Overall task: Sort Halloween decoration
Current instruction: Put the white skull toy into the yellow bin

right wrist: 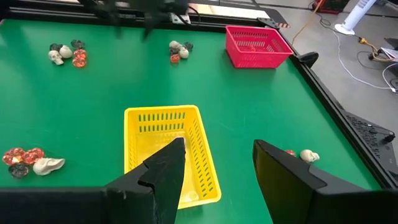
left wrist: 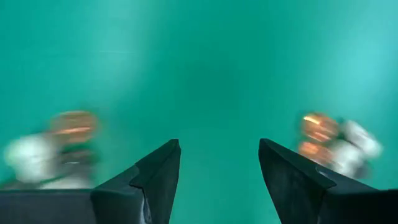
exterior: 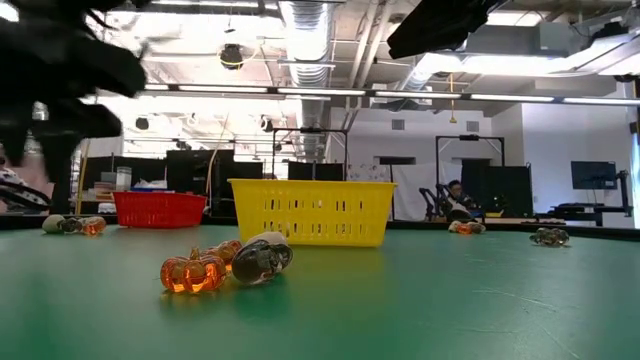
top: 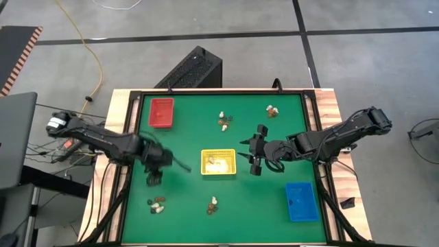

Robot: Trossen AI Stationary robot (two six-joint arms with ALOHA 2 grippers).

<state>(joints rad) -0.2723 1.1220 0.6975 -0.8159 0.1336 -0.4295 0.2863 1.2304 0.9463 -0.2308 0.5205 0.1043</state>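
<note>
Left gripper [top: 155, 177] hangs jaws apart and empty over bare green bench [top: 185, 116], trinkets [top: 158, 204] just beyond; a skewed drop could scatter that tight cluster toward the near edge; yellow tray [top: 218, 162] sits centre; right gripper [top: 252, 154] beside it, jaws apart, open room around.

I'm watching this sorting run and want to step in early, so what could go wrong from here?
The open, empty left gripper hovers near a tight cluster of trinkets, where skulls and pumpkins touch; it might pinch two kinds at once or scatter them. The right gripper, open beside the yellow tray, could nudge that light tray on its next reach.
</note>
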